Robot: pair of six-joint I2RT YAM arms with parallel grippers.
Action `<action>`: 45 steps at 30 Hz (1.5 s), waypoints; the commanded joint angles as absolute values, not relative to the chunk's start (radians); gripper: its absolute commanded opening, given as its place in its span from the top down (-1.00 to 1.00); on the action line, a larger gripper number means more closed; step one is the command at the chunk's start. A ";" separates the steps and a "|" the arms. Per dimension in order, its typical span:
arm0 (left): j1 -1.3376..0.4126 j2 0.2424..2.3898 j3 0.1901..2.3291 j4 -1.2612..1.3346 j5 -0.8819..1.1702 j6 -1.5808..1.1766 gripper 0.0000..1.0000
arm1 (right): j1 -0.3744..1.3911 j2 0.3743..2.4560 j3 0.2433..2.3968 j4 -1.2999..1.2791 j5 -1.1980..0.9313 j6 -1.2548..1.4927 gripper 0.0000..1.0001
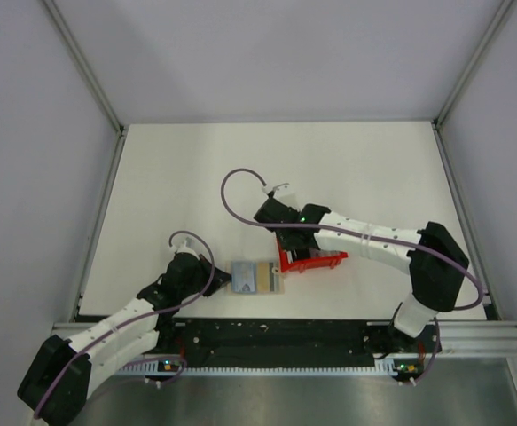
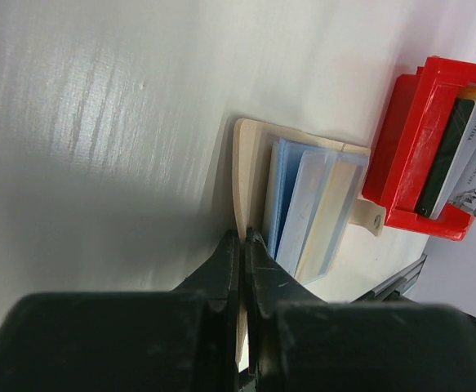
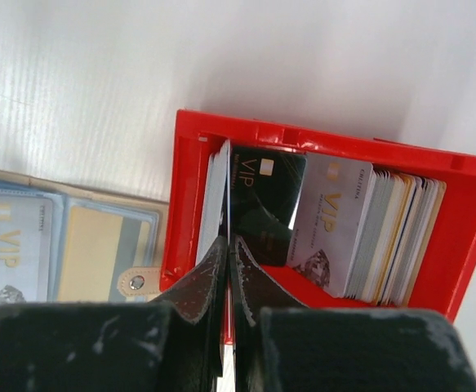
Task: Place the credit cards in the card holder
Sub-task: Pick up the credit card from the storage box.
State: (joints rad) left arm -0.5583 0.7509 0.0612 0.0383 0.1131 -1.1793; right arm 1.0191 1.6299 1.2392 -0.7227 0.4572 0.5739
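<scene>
Several credit cards [image 3: 335, 220] upright in red tray [image 3: 466, 237], "VIP" legible on black and silver ones. Flat on white table [image 1: 329, 169] beside tray, card holder [image 2: 248, 163], edge pinched by closed left gripper [image 2: 242, 238]. Closed among cards, right gripper [image 3: 228, 242], possibly nipping one. Around, pale walls [image 1: 27, 133].

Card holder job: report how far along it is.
Done: the card holder lies open with a few cards in its pockets. In hand: the left gripper is shut on its edge, and the right gripper looks pinched on a white card in the red tray. Left: the stack of cards in that tray.
</scene>
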 commanded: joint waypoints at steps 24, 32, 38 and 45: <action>-0.558 0.733 -0.066 0.072 0.123 -1.167 1.00 | 1.170 1.668 1.496 -0.953 0.671 0.779 1.00; -0.561 0.683 -0.028 -0.036 0.118 -1.143 0.88 | 1.173 1.580 1.325 -0.671 0.384 0.732 1.00; -0.560 0.609 0.077 -0.207 0.080 -1.115 -0.12 | 1.161 1.536 1.258 -0.565 0.288 0.755 1.00; -0.560 0.580 0.218 -0.446 -0.046 -1.055 -0.39 | 1.077 1.433 1.109 -0.425 0.160 0.795 1.00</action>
